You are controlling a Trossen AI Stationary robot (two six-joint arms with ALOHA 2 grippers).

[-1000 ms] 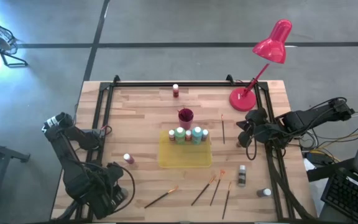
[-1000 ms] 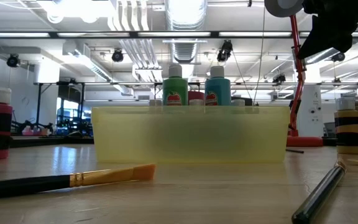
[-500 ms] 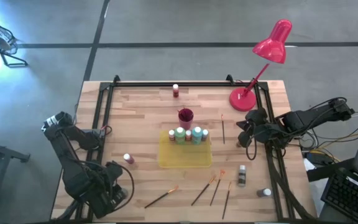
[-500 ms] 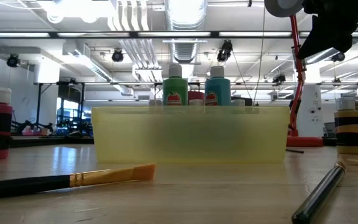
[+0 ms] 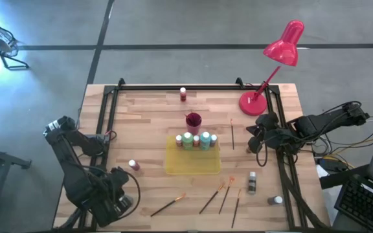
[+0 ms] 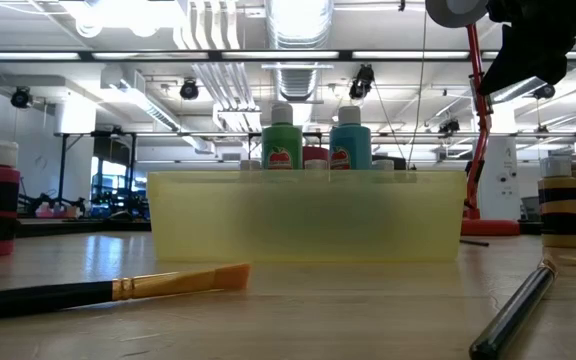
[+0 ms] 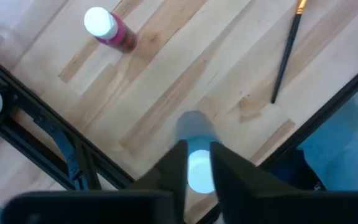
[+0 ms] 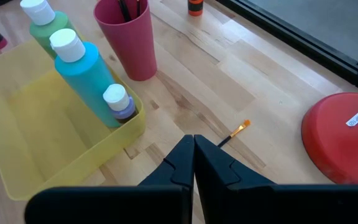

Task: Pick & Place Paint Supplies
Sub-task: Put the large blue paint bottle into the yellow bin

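Two tools show. At the desk's near left corner, the left tool (image 7: 197, 163) is above a white-capped bottle (image 7: 197, 171), not gripping it. A pink bottle (image 7: 109, 29) and a brush (image 7: 284, 53) lie ahead. Over the right edge, the right tool (image 8: 194, 155) is closed and empty, near the yellow tray (image 8: 36, 140).

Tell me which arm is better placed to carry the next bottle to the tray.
Left: the left gripper is above a white-capped bottle; the right gripper is shut and empty.
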